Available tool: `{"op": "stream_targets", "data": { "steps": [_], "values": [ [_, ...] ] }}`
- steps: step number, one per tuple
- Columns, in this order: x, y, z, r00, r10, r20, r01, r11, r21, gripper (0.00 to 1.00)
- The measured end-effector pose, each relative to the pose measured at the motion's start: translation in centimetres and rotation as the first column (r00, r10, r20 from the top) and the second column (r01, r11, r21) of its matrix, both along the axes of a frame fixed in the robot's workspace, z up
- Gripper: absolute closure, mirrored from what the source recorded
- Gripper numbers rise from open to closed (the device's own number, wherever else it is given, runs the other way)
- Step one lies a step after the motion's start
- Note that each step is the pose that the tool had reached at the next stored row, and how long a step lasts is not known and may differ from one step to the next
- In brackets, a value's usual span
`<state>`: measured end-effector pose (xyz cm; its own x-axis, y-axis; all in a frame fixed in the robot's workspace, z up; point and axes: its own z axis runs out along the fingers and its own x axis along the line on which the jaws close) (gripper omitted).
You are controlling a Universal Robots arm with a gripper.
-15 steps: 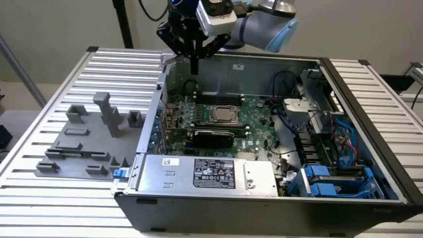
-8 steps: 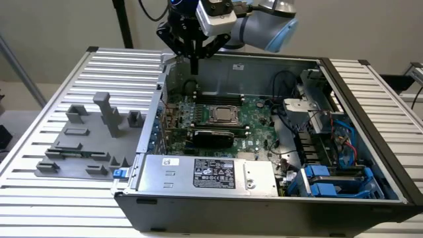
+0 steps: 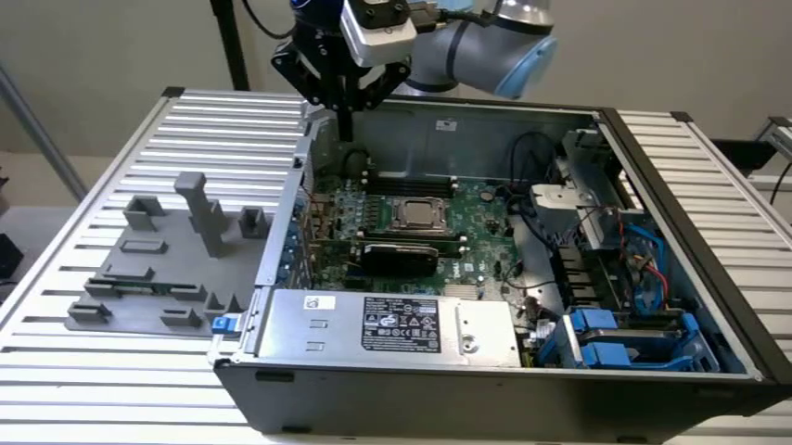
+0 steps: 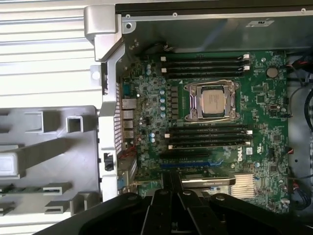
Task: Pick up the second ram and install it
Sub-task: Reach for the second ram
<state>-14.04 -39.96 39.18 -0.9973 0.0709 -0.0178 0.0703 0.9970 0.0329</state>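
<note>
**Second ram [image 3: 146, 286] sits in the fixture, well apart from the empty pincer [image 3: 348, 130]**

The slim green stick appears to lie in a slot of the grey moulded plastic fixture [image 3: 148, 313] on the ribbed metal surface [image 3: 74, 389]. The pincer hangs over the sheet-metal case [image 3: 495, 408], jaws drawn together on nothing. So thin a board could tilt in a skewed grip, then jam or flex against the narrow black slots [image 4: 210, 132] beside the CPU socket [image 4: 212, 100].
</note>
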Motion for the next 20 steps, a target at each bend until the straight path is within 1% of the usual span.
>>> {"op": "stream_targets", "data": {
  "steps": [5, 8, 13, 16, 20],
  "values": [
    [-2.0, -0.11, -0.08, 1.0, 0.0, -0.0002, 0.0, 0.9999, -0.0142, 0.89],
    [-3.3, -0.18, -0.17, 1.0, 0.0, -0.0001, 0.0, 0.9998, -0.021, 0.89],
    [-5.5, -0.37, -0.35, 1.0, 0.0, -0.0002, 0.0, 0.9996, -0.0272, 0.89],
    [-6.9, -0.57, -0.48, 1.0, 0.0, -0.0001, 0.0, 0.9996, -0.029, 0.89],
    [-8.7, -0.9, -0.65, 1.0, 0.0, -0.0001, 0.0, 0.9995, -0.0302, 0.89]
  ]
}}
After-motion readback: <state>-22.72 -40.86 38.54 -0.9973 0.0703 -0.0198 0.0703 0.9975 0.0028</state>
